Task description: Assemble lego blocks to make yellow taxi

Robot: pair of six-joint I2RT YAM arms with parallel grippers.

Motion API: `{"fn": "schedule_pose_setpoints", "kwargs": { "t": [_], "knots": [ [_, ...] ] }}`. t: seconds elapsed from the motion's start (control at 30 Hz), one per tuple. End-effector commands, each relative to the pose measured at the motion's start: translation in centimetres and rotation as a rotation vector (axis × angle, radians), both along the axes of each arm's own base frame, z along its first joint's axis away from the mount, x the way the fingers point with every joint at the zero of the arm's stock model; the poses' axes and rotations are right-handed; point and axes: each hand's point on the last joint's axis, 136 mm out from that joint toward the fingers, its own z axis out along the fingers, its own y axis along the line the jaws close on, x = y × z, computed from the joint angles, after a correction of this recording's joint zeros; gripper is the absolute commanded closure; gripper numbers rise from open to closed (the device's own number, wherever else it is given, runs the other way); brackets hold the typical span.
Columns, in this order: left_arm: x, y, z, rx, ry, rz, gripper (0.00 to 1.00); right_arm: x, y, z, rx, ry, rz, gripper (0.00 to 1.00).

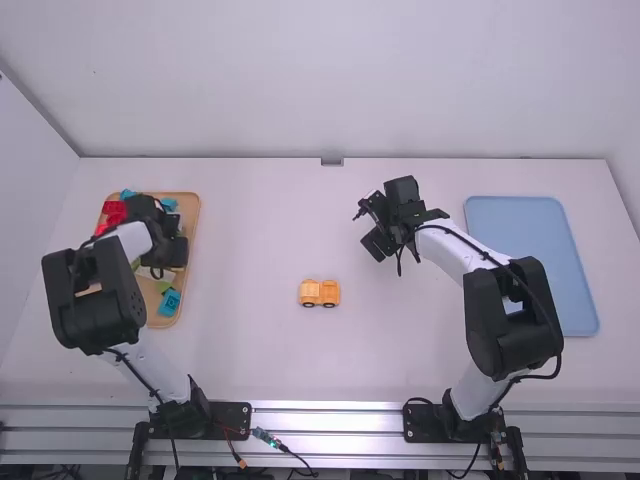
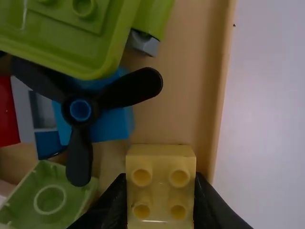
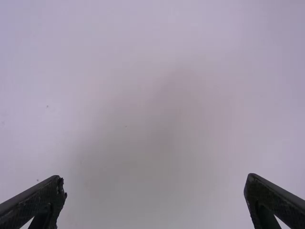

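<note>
An orange-yellow wheeled block vehicle (image 1: 320,292) stands on the table near the middle. My left gripper (image 1: 170,262) is over the wooden tray at the left. In the left wrist view a yellow block (image 2: 161,186) with studs is held between the fingertips of my left gripper (image 2: 161,198), by the tray's side wall. My right gripper (image 1: 372,228) is above the table, right of the middle, away from the vehicle. Seen in the right wrist view, my right gripper (image 3: 155,188) is open, its fingers wide apart over bare tabletop.
The wooden tray (image 1: 192,225) holds red, blue and green blocks. A black propeller (image 2: 81,109) and a large green piece (image 2: 71,38) lie close to the held block. A light blue tray (image 1: 530,260) lies at the right, beyond the right arm.
</note>
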Motion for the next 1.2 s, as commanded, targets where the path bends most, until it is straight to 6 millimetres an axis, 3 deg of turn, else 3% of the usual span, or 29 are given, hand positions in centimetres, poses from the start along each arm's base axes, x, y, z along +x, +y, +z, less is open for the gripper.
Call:
{"fn": "schedule_pose_setpoints", "kwargs": {
  "t": [0.0,0.1,0.23,0.5,0.73,0.77,0.87,0.9,1.17],
  "knots": [
    [1.2,0.5,1.5,-0.009,-0.044,0.052,0.82,1.0,0.3,2.0,0.019,-0.050,-0.002,0.01],
    [1.7,0.5,2.4,-0.010,-0.068,0.059,0.84,1.0,0.3,2.0,0.020,-0.050,-0.002,0.01],
    [2.8,-1.0,3.8,-0.023,-0.115,0.012,0.91,1.1,0.2,2.1,0.021,-0.053,-0.006,0.01],
    [4.2,-6.5,6.2,-0.007,-0.187,-0.169,0.98,2.4,-1.3,3.2,0.082,-0.062,-0.135,0.01],
    [5.0,-16.5,7.5,-0.082,-0.250,-0.587,0.98,3.4,-3.9,4.6,0.141,-0.035,-0.305,0.01],
    [5.0,-16.9,7.5,-0.083,-0.253,-0.599,0.98,3.4,-4.0,4.6,0.142,-0.034,-0.310,0.01],
    [5.0,-21.6,7.9,-0.070,-0.273,-0.740,0.98,3.3,-6.7,5.3,0.183,-0.024,-0.441,0.01],
    [5.0,-21.6,7.9,-0.070,-0.273,-0.740,0.98,3.3,-6.7,5.3,0.183,-0.024,-0.441,0.01],
    [2.7,-32.6,8.8,-0.069,-0.330,-1.065,0.98,0.8,-12.1,7.2,0.209,-0.073,-0.572,0.01]
  ]
}}
